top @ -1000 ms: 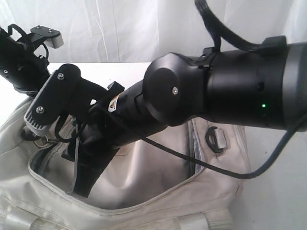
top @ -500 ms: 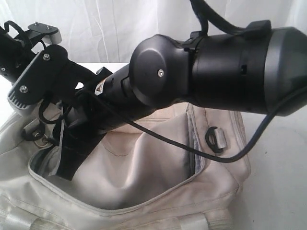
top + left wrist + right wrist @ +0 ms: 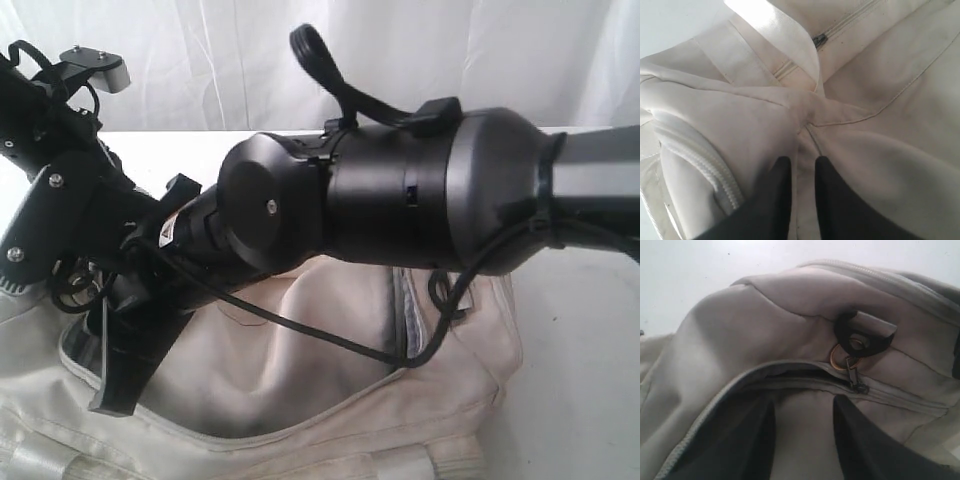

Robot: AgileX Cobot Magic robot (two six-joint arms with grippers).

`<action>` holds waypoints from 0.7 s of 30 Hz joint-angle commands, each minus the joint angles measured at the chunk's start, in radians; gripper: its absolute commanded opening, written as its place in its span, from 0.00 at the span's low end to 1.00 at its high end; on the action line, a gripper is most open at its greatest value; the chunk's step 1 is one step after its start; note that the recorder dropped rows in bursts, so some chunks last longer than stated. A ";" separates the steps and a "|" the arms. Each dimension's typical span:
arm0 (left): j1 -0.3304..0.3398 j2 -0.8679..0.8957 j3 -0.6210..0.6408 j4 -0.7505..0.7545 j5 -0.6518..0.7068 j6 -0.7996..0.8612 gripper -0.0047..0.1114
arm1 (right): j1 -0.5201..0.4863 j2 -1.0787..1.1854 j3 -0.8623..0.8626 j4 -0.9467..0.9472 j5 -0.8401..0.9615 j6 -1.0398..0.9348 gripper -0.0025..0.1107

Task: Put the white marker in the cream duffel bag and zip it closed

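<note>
Judged at the zipping step. Saw no white marker; presumed inside the large soft cream fabric duffel bag. Found right gripper spread beside the bag's small grey metal zipper pull, left gripper slightly parted over its fold. Needed next: pinching that pull.

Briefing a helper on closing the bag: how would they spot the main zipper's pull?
On the cream duffel bag, follow the open seam to its end. By the black strap ring sits the zipper pull: a slim dark tab beside a brass ring.
</note>
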 commanded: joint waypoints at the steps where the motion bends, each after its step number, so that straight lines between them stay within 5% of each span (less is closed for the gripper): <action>1: 0.001 -0.014 -0.004 -0.034 0.023 -0.005 0.25 | 0.001 0.033 -0.021 -0.026 -0.050 -0.026 0.34; 21: 0.001 -0.014 -0.004 -0.151 0.047 0.046 0.25 | 0.001 0.138 -0.053 -0.039 -0.195 -0.058 0.34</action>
